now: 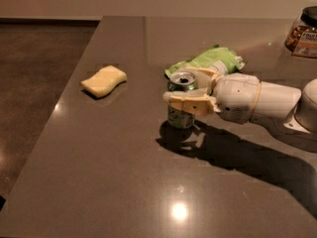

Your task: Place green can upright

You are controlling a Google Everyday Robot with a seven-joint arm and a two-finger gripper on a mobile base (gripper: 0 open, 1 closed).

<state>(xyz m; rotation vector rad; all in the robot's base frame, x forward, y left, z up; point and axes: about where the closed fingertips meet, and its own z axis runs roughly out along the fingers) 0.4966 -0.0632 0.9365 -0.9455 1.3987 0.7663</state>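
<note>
Table: dark grey-brown, glossy, with a bright lamp glare near its 6 o'clock edge; left edge in view, right and near sides cut off by the frame

Item 1, sponge: pale yellow and wavy-sided, lying flat at 10 o'clock from the can, well apart from it

Item 2, green can: near the table's middle, held upright with its silver pull-tab end facing up. The dark green body with a white patch shows above and below the near finger. The mid-section is hidden behind that finger. The base is still a little above the table, with its shadow pooled below it

Item 3, gripper: cream-coloured, reaching in from 3 o'clock and pinching the can, one finger across its near side and the other behind the rim. The far finger is partly hidden by the can top

Item 4, arm: white cylindrical housing behind the gripper, running off the right edge

Item 5, snack bag: light green and crinkled, lying at 1 o'clock from the can, just behind the gripper, which covers its lower edge

Item 6, jar: dark lid, brown contents, orange label not readable, at the far right and cut off by the frame
</note>
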